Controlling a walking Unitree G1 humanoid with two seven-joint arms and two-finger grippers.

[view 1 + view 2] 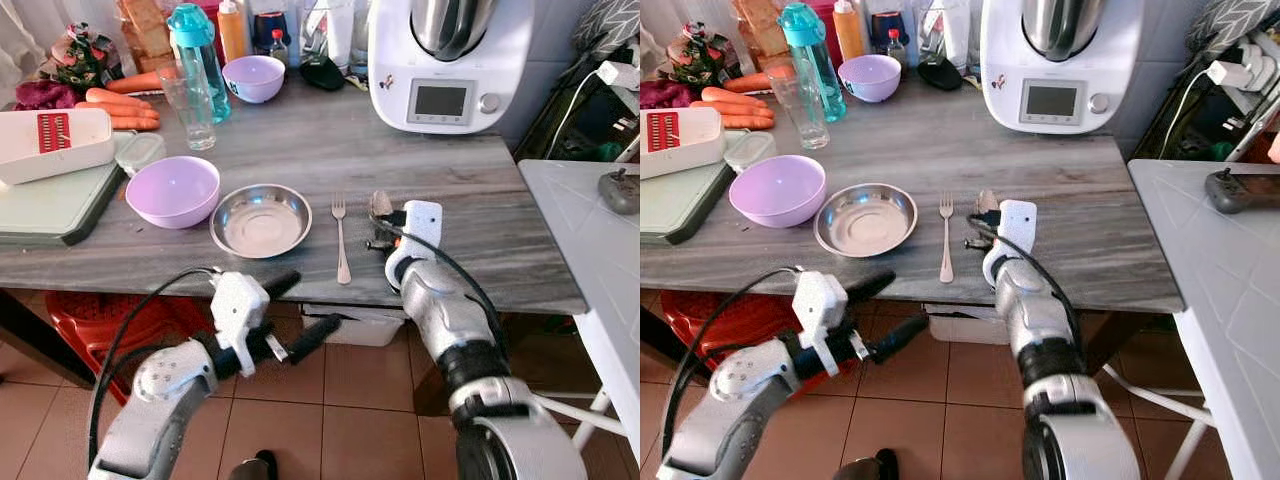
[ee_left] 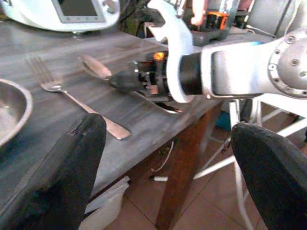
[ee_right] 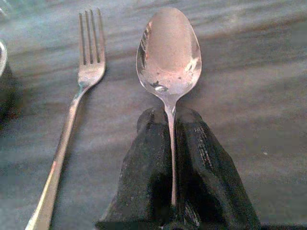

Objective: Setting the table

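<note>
Right gripper (image 3: 171,158) is clenched on the handle of a spoon (image 3: 169,52), its two black fingers (image 3: 144,177) pressed together on either side of the thin stem, and the spoon's bowl lies face up on the grey wooden table (image 1: 460,190). Seen from the head, this gripper sits over the near part of the table, right of centre, with its white wrist housing above the fingers. Just left of the spoon lies a fork (image 1: 340,240), tines pointing to the far side, parallel to the spoon and apart from it. Left of the fork sits a round steel plate (image 1: 261,220), and touching or nearly touching it on its left (the rims are too close to tell apart) is a lilac bowl (image 1: 172,190).

Left gripper (image 1: 290,315) hangs below the near table edge over the tiled floor (image 1: 330,390), fingers spread wide with nothing between them; in the left wrist view both fingertips (image 2: 72,158) frame the fork and the right arm.

On the far side stand a white kitchen machine (image 1: 450,60), a second lilac bowl (image 1: 253,77), a teal water bottle (image 1: 200,60) and a clear glass (image 1: 187,105) just near of it. Far left lie carrots (image 1: 120,108), a white slicer (image 1: 55,140) and a pale green cutting board (image 1: 50,205).
</note>
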